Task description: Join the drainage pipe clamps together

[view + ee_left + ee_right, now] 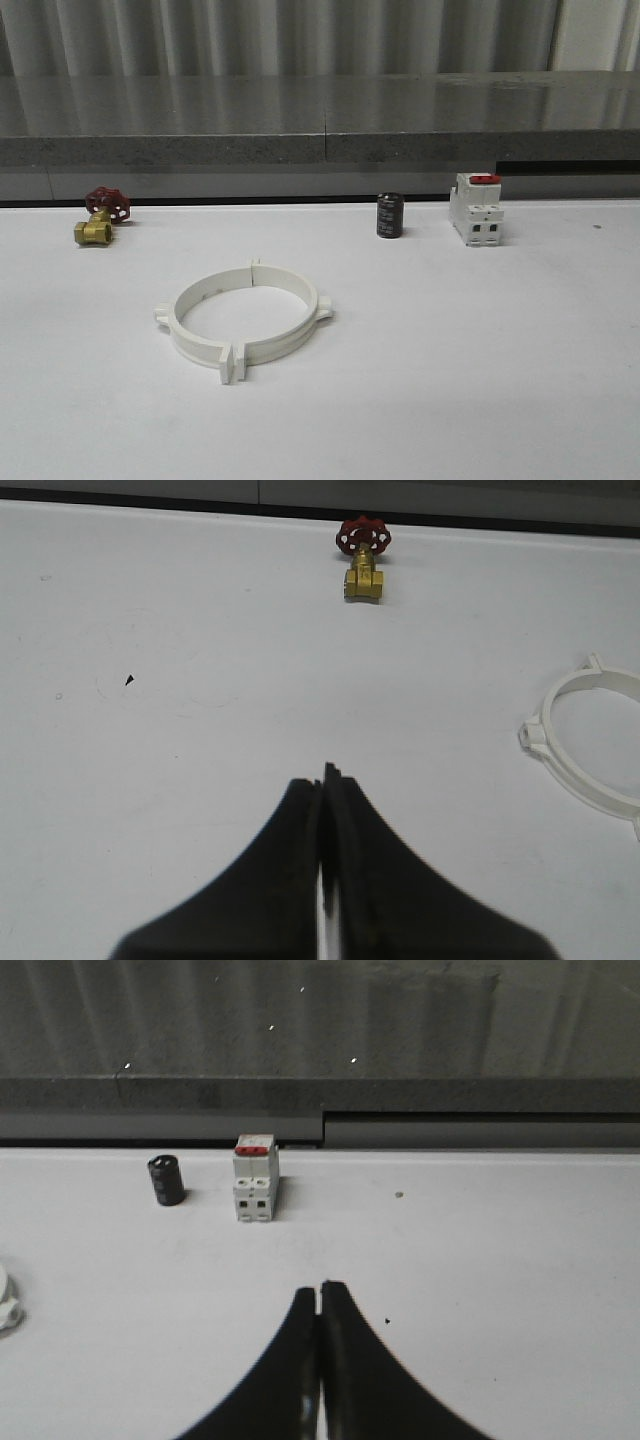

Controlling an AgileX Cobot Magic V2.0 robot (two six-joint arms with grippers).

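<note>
The two white drainage pipe clamps (244, 322) lie on the white table as one closed ring, their end tabs meeting at the front and at the back, a small lug on each side. Part of that ring (590, 740) shows in the left wrist view, well off to the side of my left gripper (325, 777), which is shut with nothing in it. A sliver of the ring (6, 1300) sits at the edge of the right wrist view. My right gripper (319, 1287) is shut and empty over bare table.
A brass valve with a red handwheel (100, 215) lies at the back left. A black capacitor (390, 215) and a white breaker with a red top (476, 208) stand at the back right. A grey ledge (320, 140) runs behind the table.
</note>
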